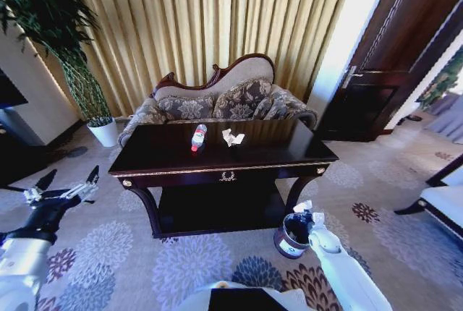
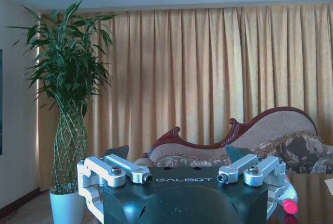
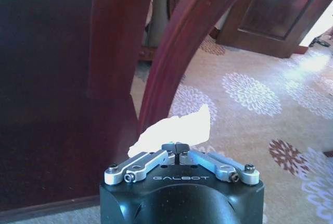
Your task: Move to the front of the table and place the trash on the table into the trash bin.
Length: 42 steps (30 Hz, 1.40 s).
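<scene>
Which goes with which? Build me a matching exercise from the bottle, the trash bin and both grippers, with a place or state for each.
1 bottle
2 trash bin
3 right gripper
4 left gripper

A open, left of the table
B lying on the table
C standing on the carpet
D shut on a paper scrap

Pairs: 1-B, 2-C, 3-D, 4-A

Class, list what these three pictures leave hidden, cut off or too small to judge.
- Inside of the trash bin: head view, covered by the right gripper and its paper scrap.
- Bottle label: head view, too small to read; left wrist view, cut off by the gripper body.
- Table top: right wrist view, out of frame above the leg.
- Left gripper fingertips: left wrist view, partly behind its own body.
</scene>
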Tool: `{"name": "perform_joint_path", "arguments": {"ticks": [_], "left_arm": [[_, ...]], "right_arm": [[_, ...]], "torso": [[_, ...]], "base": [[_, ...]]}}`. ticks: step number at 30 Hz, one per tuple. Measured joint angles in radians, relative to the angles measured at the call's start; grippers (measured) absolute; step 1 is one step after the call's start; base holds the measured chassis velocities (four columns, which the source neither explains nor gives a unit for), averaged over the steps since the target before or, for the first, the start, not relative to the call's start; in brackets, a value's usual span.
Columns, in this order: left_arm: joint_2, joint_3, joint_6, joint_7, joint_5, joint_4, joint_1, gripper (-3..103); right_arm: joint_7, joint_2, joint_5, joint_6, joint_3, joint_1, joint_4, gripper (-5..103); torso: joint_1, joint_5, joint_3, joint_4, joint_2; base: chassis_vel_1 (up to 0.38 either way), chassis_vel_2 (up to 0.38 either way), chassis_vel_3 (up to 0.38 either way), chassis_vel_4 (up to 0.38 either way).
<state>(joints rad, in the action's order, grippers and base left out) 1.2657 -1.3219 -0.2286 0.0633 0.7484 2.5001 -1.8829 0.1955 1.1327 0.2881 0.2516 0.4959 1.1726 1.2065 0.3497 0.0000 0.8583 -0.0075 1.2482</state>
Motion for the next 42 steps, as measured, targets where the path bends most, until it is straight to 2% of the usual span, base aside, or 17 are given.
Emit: {"name": "perform_joint_path", "arguments": {"ticks": [2,4,5,6,10,12,16,18,22,24,28,37,42], "left_arm": [[0.003,0.000,0.001,0.000,0.000,0.000,0.000,100],[0.004,0.000,0.001,0.000,0.000,0.000,0.000,100],[0.005,0.001,0.001,0.000,0.000,0.000,-0.001,100],[0.005,0.001,0.001,0.000,0.000,0.000,-0.001,100],[0.007,0.004,0.002,0.003,-0.001,0.000,-0.002,100],[0.007,0.004,0.002,0.004,-0.001,0.000,-0.002,100],[0.006,0.003,0.004,0.006,-0.001,0.000,-0.001,100],[0.006,0.002,0.006,0.007,-0.001,0.000,-0.002,100],[0.004,-0.002,0.014,0.011,0.000,0.000,-0.006,100],[0.003,-0.003,0.015,0.012,0.000,0.000,-0.006,100],[0.002,-0.004,0.016,0.012,0.002,0.000,-0.005,100],[0.006,-0.002,0.016,0.013,0.003,0.000,-0.004,100],[0.010,-0.001,0.016,0.013,0.006,0.000,-0.004,100]], "right_arm": [[0.007,0.002,-0.002,0.004,0.003,0.000,-0.003,7],[0.008,0.002,-0.002,0.004,0.004,0.002,-0.003,7],[0.010,0.002,-0.002,0.004,0.005,0.007,0.000,12],[0.010,0.002,-0.002,0.004,0.005,0.007,0.000,12],[0.013,-0.001,-0.002,0.004,0.013,0.013,0.008,33],[0.013,-0.002,-0.001,0.004,0.015,0.014,0.009,33],[0.015,-0.004,0.001,0.004,0.018,0.017,0.016,55],[0.015,-0.004,0.002,0.004,0.018,0.018,0.018,55],[0.016,-0.002,0.003,0.004,0.019,0.023,0.030,77],[0.016,-0.002,0.003,0.004,0.019,0.025,0.033,77],[0.016,-0.002,0.006,0.004,0.021,0.030,0.042,97],[0.016,-0.002,0.014,0.004,0.024,0.033,0.043,100],[0.026,0.007,0.077,0.020,0.052,0.047,0.092,100]], "torso": [[0.000,-0.0001,0.000,0.0001,0.000],[0.000,-0.0003,0.000,0.0001,0.000],[0.000,-0.0002,0.000,-0.0001,0.000],[0.000,-0.0002,0.000,-0.0001,0.000],[0.000,-0.0002,0.000,0.0000,0.000],[0.000,-0.0001,0.000,0.0000,0.000],[0.000,-0.0001,0.000,0.0000,0.000],[0.000,-0.0001,0.000,0.0000,0.000],[0.000,-0.0001,0.000,0.0000,0.000],[0.000,-0.0001,0.000,0.0000,0.000],[0.000,-0.0001,0.000,-0.0001,0.000],[0.000,-0.0001,0.000,0.0000,0.000],[0.000,0.0000,0.000,0.0000,0.000]], "base": [[0.000,0.000,0.000,0.000],[0.000,0.000,0.000,0.000],[0.000,0.000,0.000,0.000],[0.000,0.000,0.000,0.000],[0.000,0.000,0.000,0.000],[0.000,0.000,0.000,0.000],[0.000,0.000,0.000,0.000],[0.000,0.000,0.000,0.000],[0.000,0.000,0.000,0.000],[0.000,0.000,0.000,0.000],[0.000,0.000,0.000,0.000],[0.000,0.000,0.000,0.000],[0.000,0.000,0.000,0.000]]}}
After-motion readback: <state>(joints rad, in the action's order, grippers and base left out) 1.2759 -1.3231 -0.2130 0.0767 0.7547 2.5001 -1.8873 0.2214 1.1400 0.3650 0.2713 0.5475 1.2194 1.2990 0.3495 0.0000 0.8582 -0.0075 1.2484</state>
